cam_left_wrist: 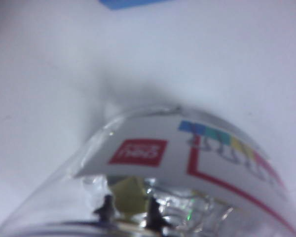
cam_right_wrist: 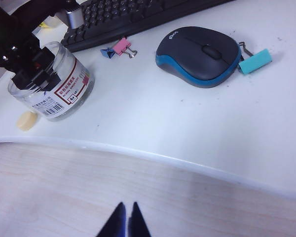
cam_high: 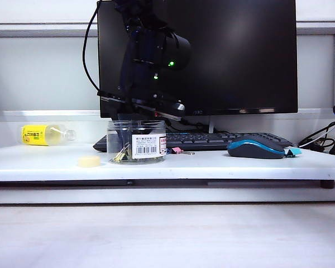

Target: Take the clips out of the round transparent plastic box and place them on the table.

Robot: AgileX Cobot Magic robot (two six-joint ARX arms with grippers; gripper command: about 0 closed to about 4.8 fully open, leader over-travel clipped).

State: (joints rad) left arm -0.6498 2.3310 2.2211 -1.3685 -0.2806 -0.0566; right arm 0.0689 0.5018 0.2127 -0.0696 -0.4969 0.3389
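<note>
The box [cam_high: 137, 142] stands on the worktop [cam_high: 212, 163] before the keyboard [cam_high: 212, 139], its white barcode label facing out (the red-edged sticker's print is too small to read). The left tool [cam_left_wrist: 130, 215] reaches inside among clips [cam_high: 121, 154]; its grip I cannot tell. Three clips [cam_right_wrist: 119, 48] lie outside. The right tool [cam_right_wrist: 126, 222] hangs closed, empty, over the lower wooden desk top.

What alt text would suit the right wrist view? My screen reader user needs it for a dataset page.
The left gripper reaches down into the round transparent plastic box on the white table; whether it grips a clip is hidden. A pink clip and a blue clip lie by the keyboard, near a mouse. The right gripper, nearly shut, hovers over the lower wooden desk surface.
</note>
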